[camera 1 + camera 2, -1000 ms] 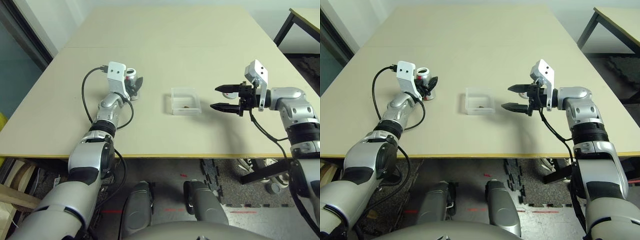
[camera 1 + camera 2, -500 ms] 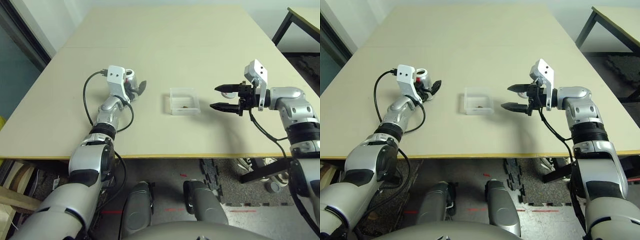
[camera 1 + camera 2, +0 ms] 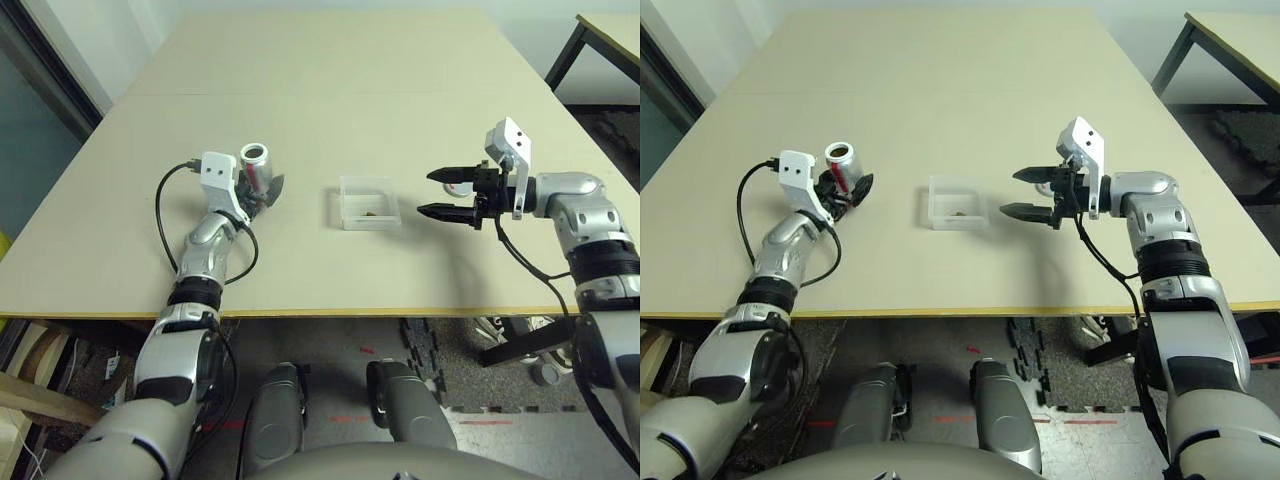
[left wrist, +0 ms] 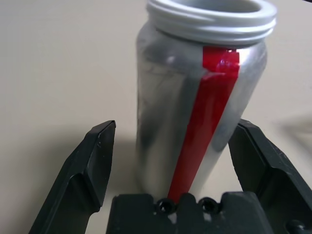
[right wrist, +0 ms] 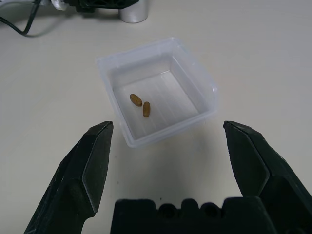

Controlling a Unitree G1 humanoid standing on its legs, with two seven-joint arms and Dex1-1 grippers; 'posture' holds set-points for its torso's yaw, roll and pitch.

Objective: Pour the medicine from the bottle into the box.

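The silver-grey bottle (image 3: 255, 160) with its red label stripe (image 4: 214, 112) stands upright on the table, mouth open, left of the box. My left gripper (image 3: 262, 188) is open, with one finger on each side of the bottle's lower body (image 4: 175, 129). The clear square box (image 3: 368, 202) sits at the table's middle with two brownish-yellow pills (image 5: 140, 104) lying in it. My right gripper (image 3: 445, 192) hangs open just right of the box, pointing at it (image 5: 168, 129), with nothing between its fingers.
A black cable (image 3: 165, 205) loops from my left wrist over the table. The table's front edge (image 3: 320, 312) runs close below both arms. A second table (image 3: 605, 35) stands at the far right. Wide bare tabletop (image 3: 340, 80) lies behind the box.
My left arm has drawn back toward the table's front edge, so more of the bottle shows beyond the fingers. Box and right gripper have stayed put.
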